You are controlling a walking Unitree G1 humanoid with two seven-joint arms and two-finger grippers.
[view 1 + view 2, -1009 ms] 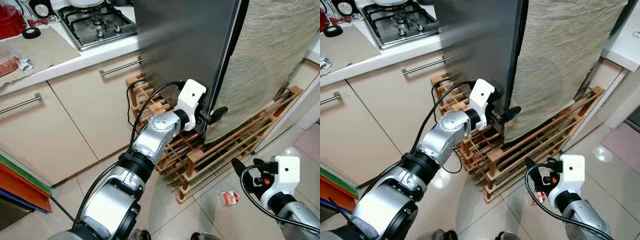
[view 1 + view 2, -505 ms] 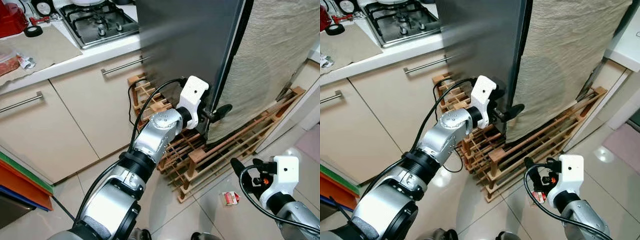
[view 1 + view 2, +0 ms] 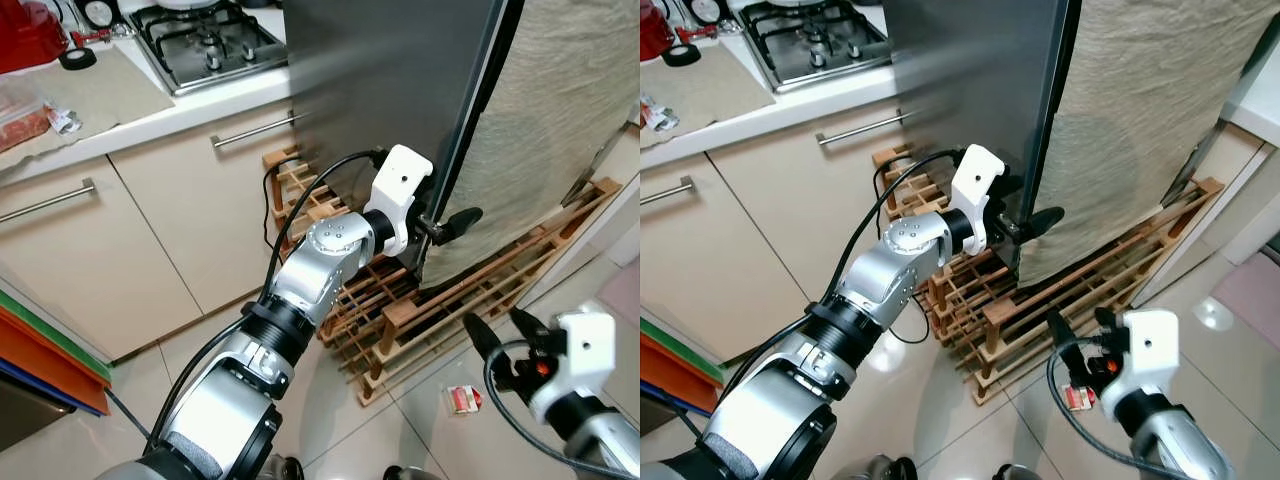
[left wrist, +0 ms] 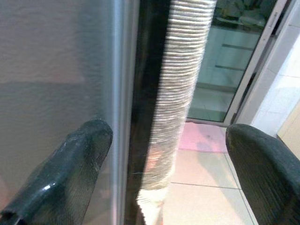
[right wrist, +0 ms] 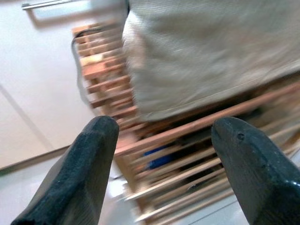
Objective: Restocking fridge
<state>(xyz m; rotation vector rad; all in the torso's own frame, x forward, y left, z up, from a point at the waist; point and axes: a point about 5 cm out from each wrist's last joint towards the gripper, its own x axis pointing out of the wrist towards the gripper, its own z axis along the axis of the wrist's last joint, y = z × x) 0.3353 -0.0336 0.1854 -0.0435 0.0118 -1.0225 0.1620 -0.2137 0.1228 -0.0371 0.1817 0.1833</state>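
The left gripper [image 3: 432,222] is right at the vertical edge of the grey fridge door [image 3: 390,80], fingers apart and straddling it, one finger on the door face, the other toward the beige cloth [image 3: 560,110]; the right gripper [image 3: 497,335], also spread, hangs low in front of the wooden rack [image 3: 400,310], farther off.

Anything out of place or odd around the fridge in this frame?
Yes. A small red and white packet lies loose on the floor tiles in front of the wooden rack, and a beige cloth hangs over the space beside the fridge door.
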